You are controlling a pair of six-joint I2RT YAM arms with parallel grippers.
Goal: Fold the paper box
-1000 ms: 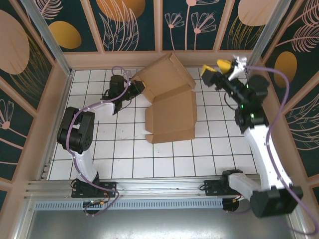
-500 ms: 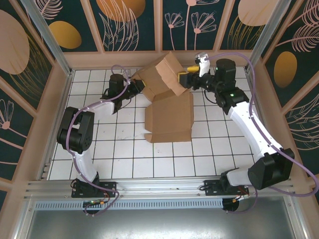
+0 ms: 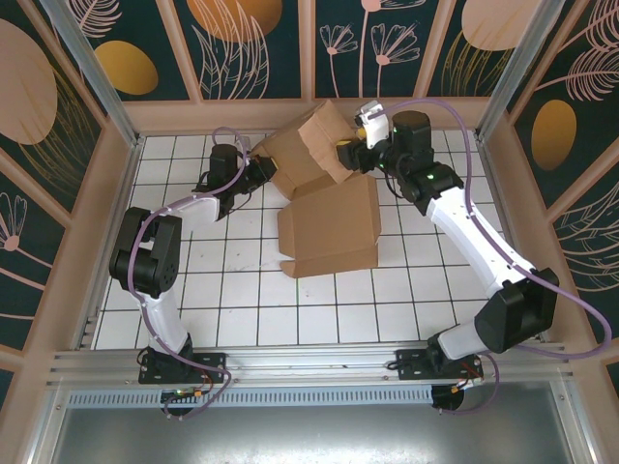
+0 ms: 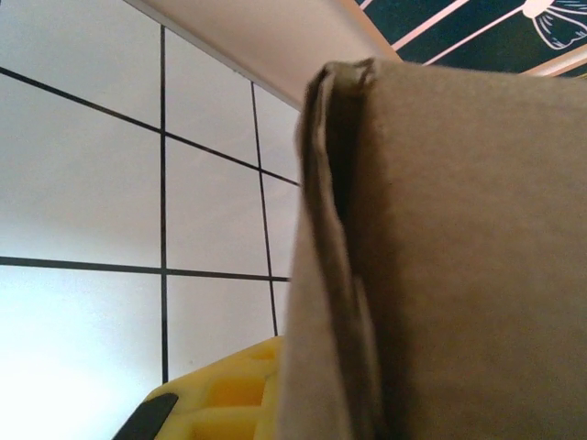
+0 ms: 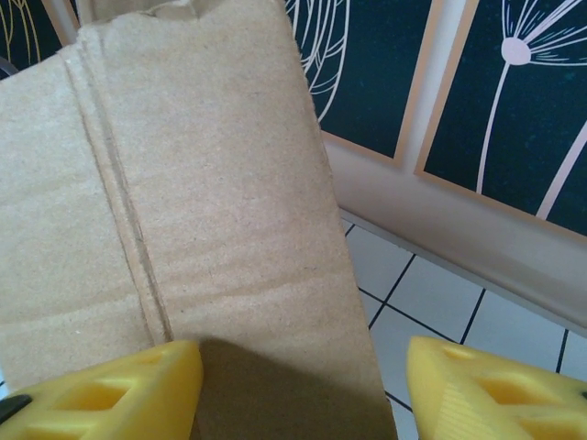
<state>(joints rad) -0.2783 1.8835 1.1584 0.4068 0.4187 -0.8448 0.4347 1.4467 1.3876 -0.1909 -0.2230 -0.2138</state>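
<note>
The paper box [image 3: 329, 227] is plain brown cardboard lying partly flat on the tiled floor, with one large panel [image 3: 308, 145] raised toward the back wall. My left gripper [image 3: 261, 170] is shut on the left edge of that raised panel. In the left wrist view the cardboard edge [image 4: 335, 275] runs up beside one yellow finger [image 4: 225, 394], and the other finger is hidden behind it. My right gripper [image 3: 348, 153] is open at the panel's right side. Its yellow fingers [image 5: 101, 394] stand far apart over the creased cardboard [image 5: 211, 202].
The back wall's beige ledge [image 3: 242, 111] runs just behind the raised panel. White tiled floor [image 3: 232, 290] lies in front of and to both sides of the box. A metal rail [image 3: 290, 362] crosses the near edge by the arm bases.
My right arm has swung left from the back right corner to the raised panel. The panel has tipped a little leftward and the flat part shifted slightly. The left gripper stayed put.
</note>
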